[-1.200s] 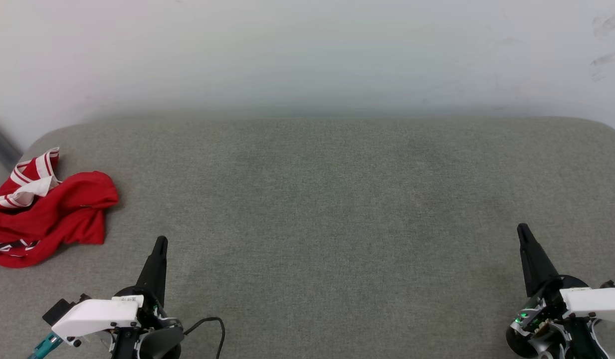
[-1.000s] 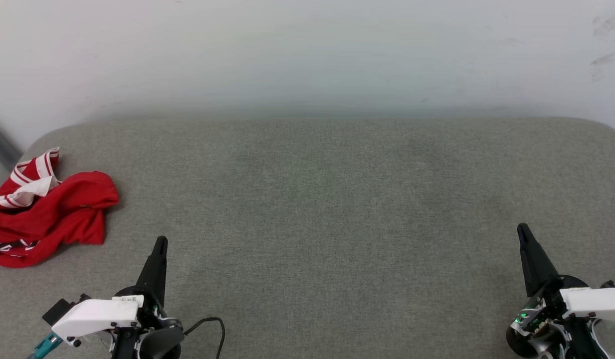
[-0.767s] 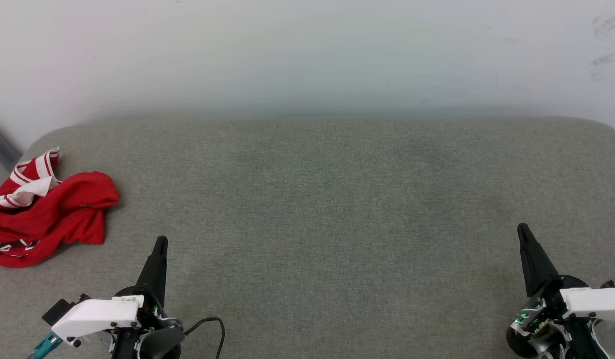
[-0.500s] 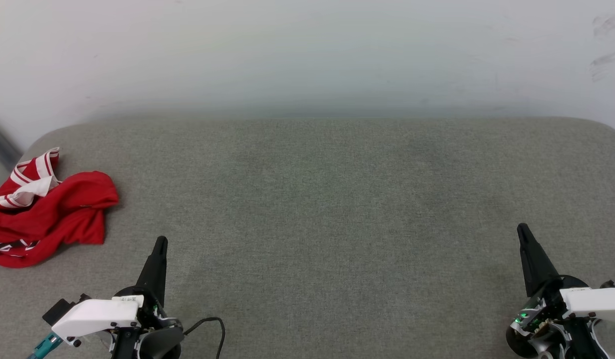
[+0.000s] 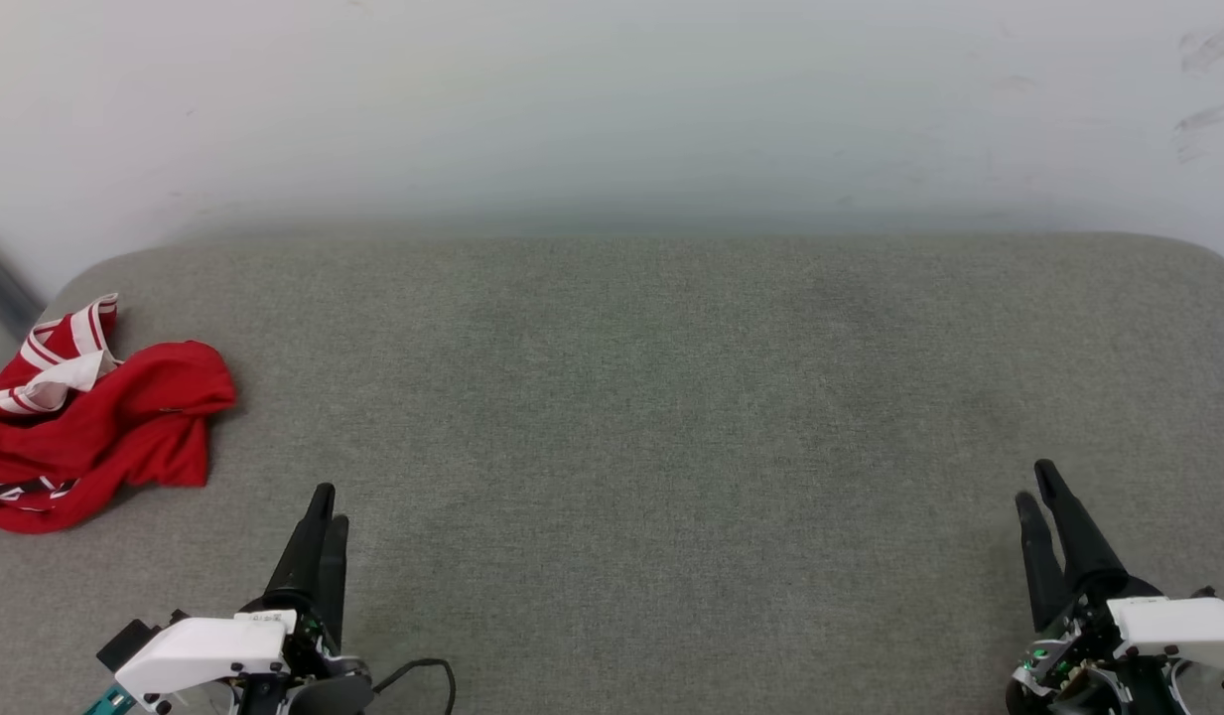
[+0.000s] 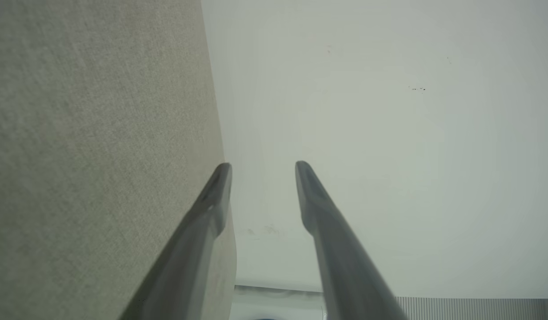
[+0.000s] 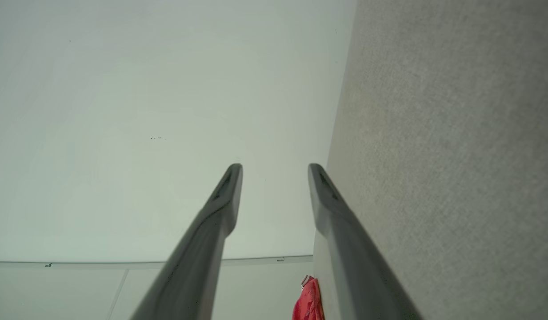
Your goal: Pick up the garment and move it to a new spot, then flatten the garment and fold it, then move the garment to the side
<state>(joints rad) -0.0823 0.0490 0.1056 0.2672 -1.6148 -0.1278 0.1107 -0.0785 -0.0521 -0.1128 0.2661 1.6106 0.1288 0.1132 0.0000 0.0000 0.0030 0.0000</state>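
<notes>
So, the garment [image 5: 95, 437] lies heaped at the left edge of the grey cushion [image 5: 631, 417], untouched.
Head view: left gripper [image 5: 332, 503] and right gripper [image 5: 1033, 482] sit near, jaws parted, empty. Wrist views: both finger pairs spread on nothing. Fabric looks light and floppy; pinch a raised red fold.

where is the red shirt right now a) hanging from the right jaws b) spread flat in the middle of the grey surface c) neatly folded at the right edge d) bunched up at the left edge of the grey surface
D: the garment lies in a crumpled heap at the left edge of the grey padded surface, with nothing gripping it.
</notes>
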